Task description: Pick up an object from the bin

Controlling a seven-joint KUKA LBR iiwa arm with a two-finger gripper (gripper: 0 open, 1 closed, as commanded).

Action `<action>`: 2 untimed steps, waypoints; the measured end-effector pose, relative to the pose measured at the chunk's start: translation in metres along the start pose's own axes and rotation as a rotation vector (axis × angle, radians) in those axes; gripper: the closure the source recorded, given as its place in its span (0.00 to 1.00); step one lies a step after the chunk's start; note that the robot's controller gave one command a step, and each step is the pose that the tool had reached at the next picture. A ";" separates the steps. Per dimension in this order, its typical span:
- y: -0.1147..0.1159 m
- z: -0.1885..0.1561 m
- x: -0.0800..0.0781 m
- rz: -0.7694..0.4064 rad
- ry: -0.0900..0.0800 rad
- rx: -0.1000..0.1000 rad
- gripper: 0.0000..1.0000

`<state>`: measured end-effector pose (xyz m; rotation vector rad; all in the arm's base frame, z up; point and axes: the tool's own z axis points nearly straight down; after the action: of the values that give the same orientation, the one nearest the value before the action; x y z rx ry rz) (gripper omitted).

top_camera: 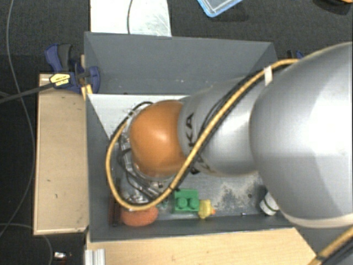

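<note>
My gripper [134, 189] is low in the bin's front-left corner, its metal body showing under the arm's orange cover. Right below it, against the front wall, lies a rounded orange-red thing [138, 217]; the gripper looks to be just above or touching its top. A green toy block [186, 201] sits just to the right of the gripper, and a small yellow piece [205, 208] lies beside the block.
A small white round thing [268, 205] lies at the bin's front right, partly under the arm. The big grey arm covers the bin's middle and right. The bin's left and front walls are close to the gripper.
</note>
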<state>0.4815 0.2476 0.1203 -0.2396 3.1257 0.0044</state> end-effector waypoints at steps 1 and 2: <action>0.000 0.001 0.003 -0.086 0.000 0.000 0.00; -0.002 0.004 0.003 -0.510 0.000 -0.001 0.00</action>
<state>0.4791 0.2449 0.1163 -1.0197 2.9637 0.0028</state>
